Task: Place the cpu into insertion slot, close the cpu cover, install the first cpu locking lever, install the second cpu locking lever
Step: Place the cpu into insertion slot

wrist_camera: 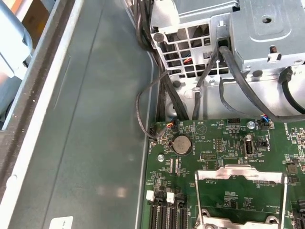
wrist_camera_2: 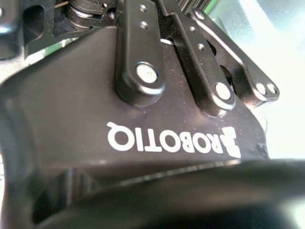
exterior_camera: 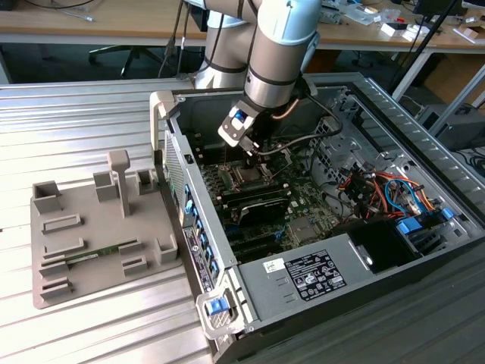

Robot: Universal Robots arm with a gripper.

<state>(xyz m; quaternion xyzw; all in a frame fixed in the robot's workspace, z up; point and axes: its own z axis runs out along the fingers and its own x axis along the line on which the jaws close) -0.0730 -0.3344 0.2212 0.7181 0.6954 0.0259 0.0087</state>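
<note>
Insertion slot (exterior_camera: pixel 247 175): dark square centre, silver rim, seated on the green motherboard (exterior_camera: pixel 307 208) inside the open computer case (exterior_camera: pixel 168 114), which lies on its side on a ribbed metal table (exterior_camera: pixel 76 114). Gripper (exterior_camera: pixel 256 150) hangs just above the slot, over its far edge as the exterior view has it; contact cannot be judged. Apart or together: cannot tell, nor whether anything is in its grasp. The second wrist view gives the black gripper housing and its linkage bars (wrist_camera_2: pixel 140 52). First wrist view: a silver windowed frame, taken as the cpu cover (wrist_camera: pixel 240 172), green board showing through the window; raised or flat cannot be told. Near it are a coin cell (wrist_camera: pixel 182 144), black cables (wrist_camera: pixel 143 107) and a perforated metal cage (wrist_camera: pixel 190 38). A white-labelled grey box (exterior_camera: pixel 307 277) sits at the case's near end. On the exterior view's left, a grey fixture tray (exterior_camera: pixel 106 227) rests beside the case.
</note>
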